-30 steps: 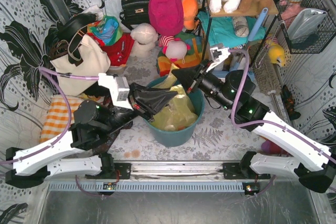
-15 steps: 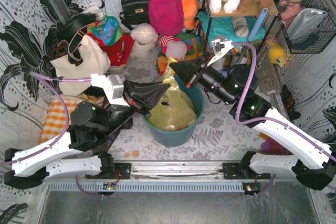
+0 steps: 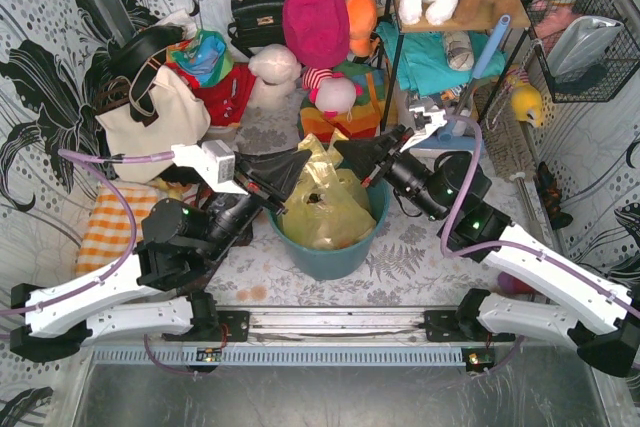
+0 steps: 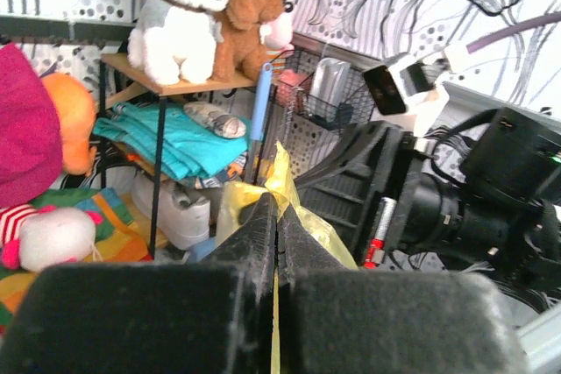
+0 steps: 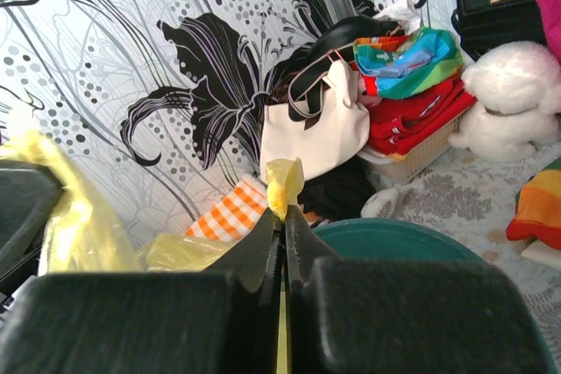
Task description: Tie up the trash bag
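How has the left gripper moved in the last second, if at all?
Yes: left gripper has drawn back from over the bin's middle toward its far-left rim.

The left arm (image 3: 95, 297) is stretched from the lower left of the top view toward the centre, with the wrist raised and the left claw (image 3: 303, 160) pointed to the right. The right arm (image 3: 540, 257) is extended from the lower right, with the right claw (image 3: 342, 150) pointed to the left. The two claw tips are held near each other but apart, just above mid-frame. Both claws are closed tight, and a strip of the trash bag (image 3: 322, 209) is pinched in each.
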